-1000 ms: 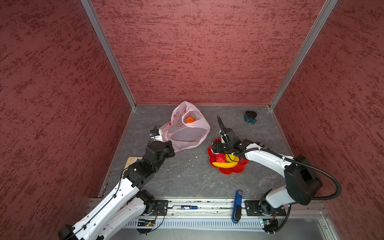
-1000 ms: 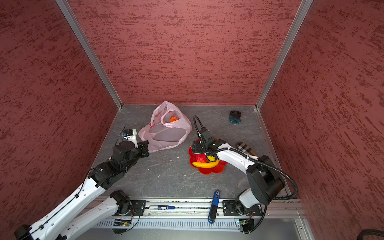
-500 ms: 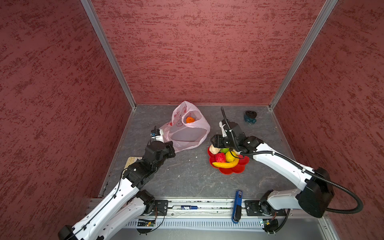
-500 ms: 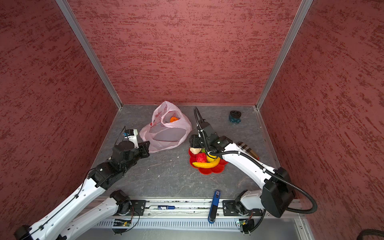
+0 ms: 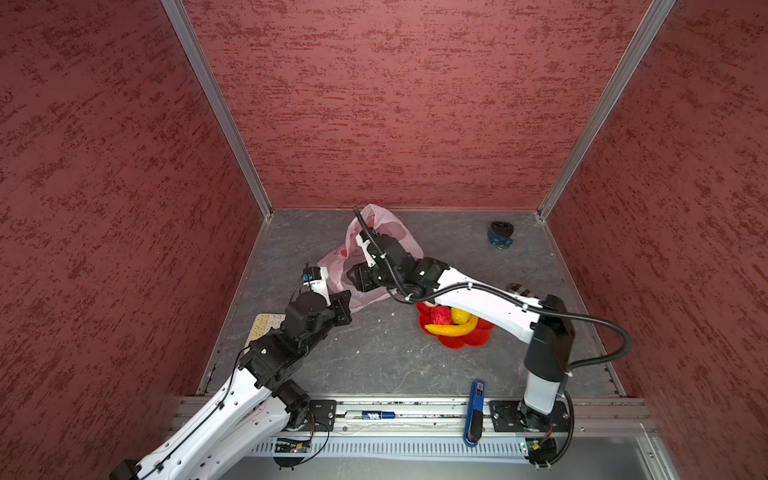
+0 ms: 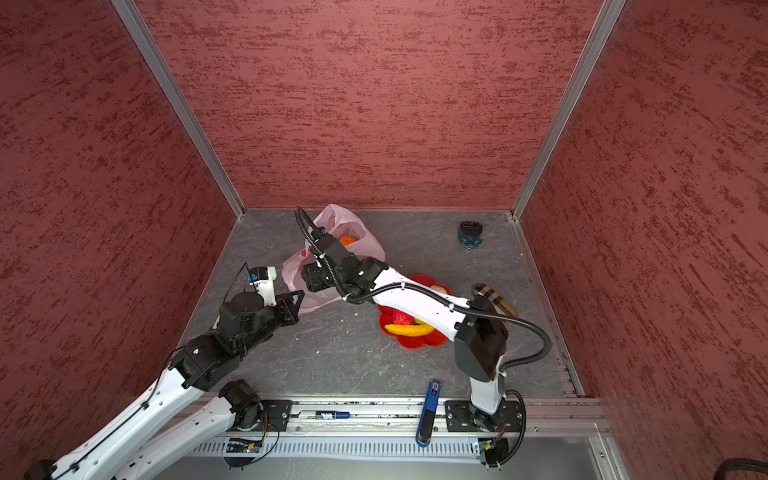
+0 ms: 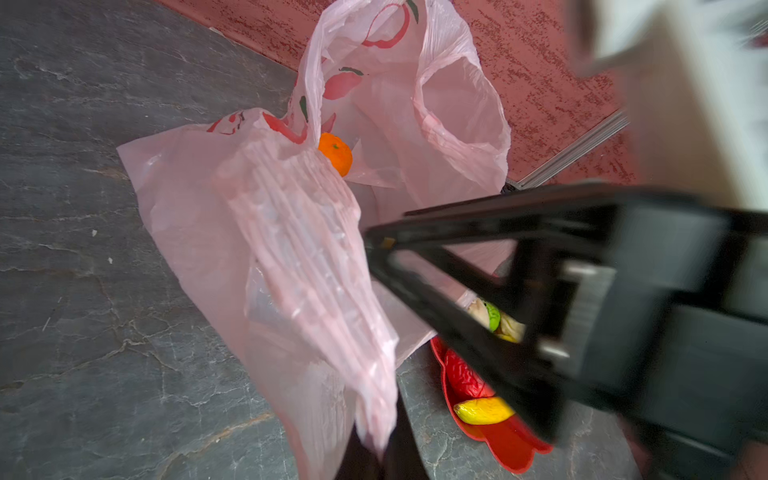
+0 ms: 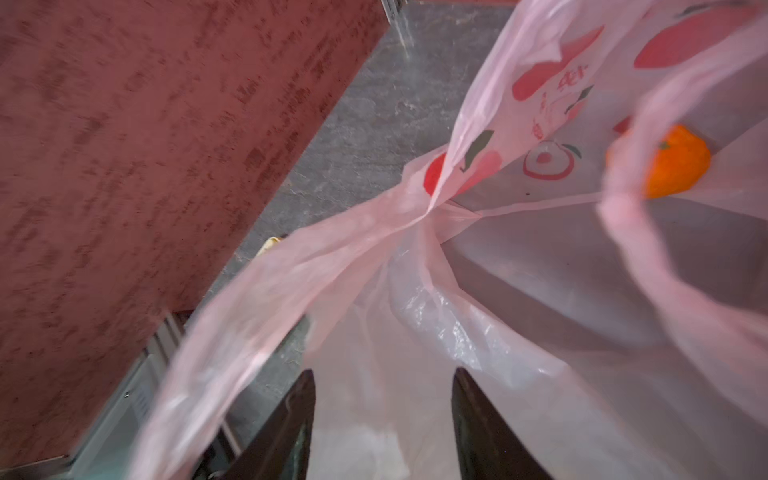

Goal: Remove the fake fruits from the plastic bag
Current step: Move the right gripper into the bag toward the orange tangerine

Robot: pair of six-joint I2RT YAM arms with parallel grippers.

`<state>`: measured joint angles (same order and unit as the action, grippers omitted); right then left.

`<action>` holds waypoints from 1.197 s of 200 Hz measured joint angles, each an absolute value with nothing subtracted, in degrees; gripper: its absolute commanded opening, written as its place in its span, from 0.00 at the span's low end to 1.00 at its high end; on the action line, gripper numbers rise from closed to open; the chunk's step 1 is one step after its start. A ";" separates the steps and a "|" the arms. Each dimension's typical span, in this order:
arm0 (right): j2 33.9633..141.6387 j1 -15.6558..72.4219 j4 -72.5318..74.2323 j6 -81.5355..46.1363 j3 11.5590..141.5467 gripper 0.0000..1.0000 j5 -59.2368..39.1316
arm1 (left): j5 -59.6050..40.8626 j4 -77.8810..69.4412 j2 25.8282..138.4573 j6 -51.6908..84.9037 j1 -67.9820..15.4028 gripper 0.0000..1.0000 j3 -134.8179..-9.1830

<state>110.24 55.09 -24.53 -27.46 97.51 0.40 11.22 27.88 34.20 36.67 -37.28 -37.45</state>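
Both top views look steeply down from high above the front aluminium rail [image 5: 415,409] into the booth, sharing the whole grey stone-patterned floor [image 5: 374,365]. The left wrist camera hangs close over the thin translucent pale-pink plastic bag [image 7: 257,232], aimed apparently toward the textured red back wall [image 7: 519,62]. The right wrist camera sits nearly inside the bag. Both wrist views share the small orange plastic fruit [image 7: 336,154].

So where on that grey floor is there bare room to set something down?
Bare floor: between the red dish and the front rail, and at the back between the plastic bag and the teal object. Around the bag it's crowded.
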 measured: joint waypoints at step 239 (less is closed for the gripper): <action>140.64 44.97 -18.52 -28.71 117.80 0.93 18.09 | 5.02 39.92 21.78 43.94 -37.95 0.01 -31.86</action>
